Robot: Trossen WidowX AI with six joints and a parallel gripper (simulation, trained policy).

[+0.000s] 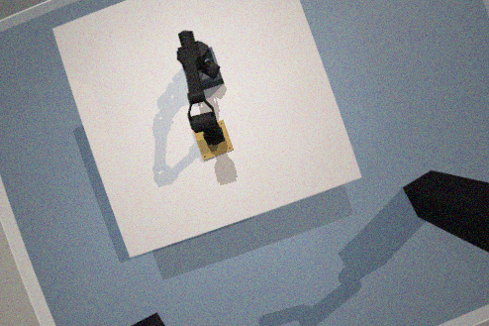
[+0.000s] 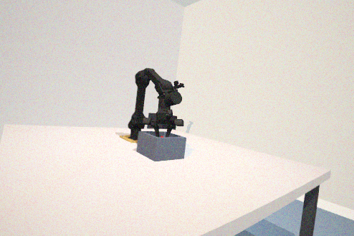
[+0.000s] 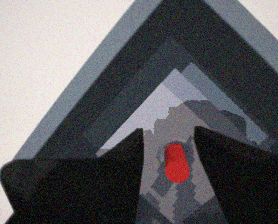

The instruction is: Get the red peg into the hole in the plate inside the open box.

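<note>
The red peg [image 3: 177, 170] [image 2: 162, 136] stands nearly end-on to the wrist view, inside the grey-blue open box [image 2: 170, 148] [image 3: 82, 82]. Its far end meets a dark ring on the pale plate [image 3: 150, 112] at the bottom, so it appears to be in the hole; how deep cannot be told. My gripper [image 3: 168, 133] [image 2: 163, 135] is partly open, with a gap on both sides of the peg. Its fingers reach down into the box from above. In the top view the arm covers most of the box.
The arm's base stands on a yellow plate [image 1: 227, 144] [image 2: 125, 138] on the white table [image 1: 277, 107] [image 2: 89, 181], beside the box. The box walls rise around the fingers. Shadows of the arm and fingers fall across the box floor and table.
</note>
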